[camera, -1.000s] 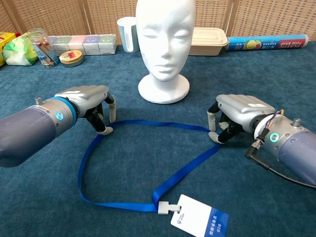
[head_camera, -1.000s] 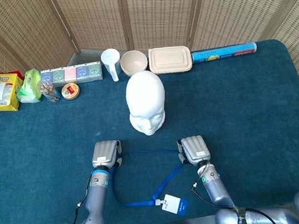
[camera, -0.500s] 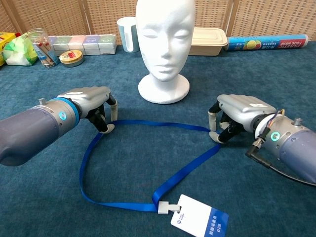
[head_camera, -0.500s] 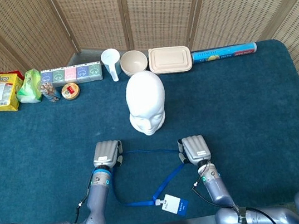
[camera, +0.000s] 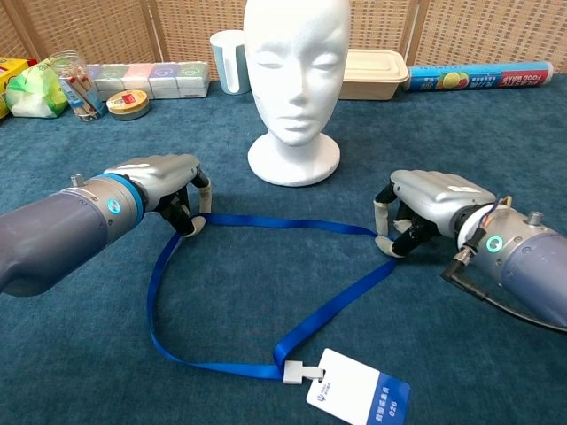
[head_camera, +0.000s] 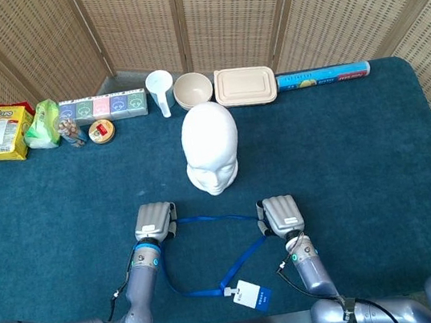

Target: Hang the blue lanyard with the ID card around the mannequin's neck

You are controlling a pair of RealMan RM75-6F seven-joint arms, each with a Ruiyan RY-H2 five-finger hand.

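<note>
Blue ribbon lanyard (camera: 266, 221) lies looped on dark teal carpeted table (head_camera: 360, 148), pinched by left hand (camera: 164, 181) and right hand (camera: 425, 204); woven wicker screens (head_camera: 234, 12) stand behind.

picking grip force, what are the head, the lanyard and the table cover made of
Head: probably foam, matte white, faintly grainy.
Lanyard: flat woven-looking blue ribbon, limp on the table; grey clip, glossy card.
Table cover: dark teal carpet or felt, fuzzy, no shine.

The head view looks down from high up, with the table's (head_camera: 377, 153) far edge at 12 o'clock. The chest view sits low and close, facing forward. Both show the white head (head_camera: 210, 148) (camera: 296, 53).
</note>
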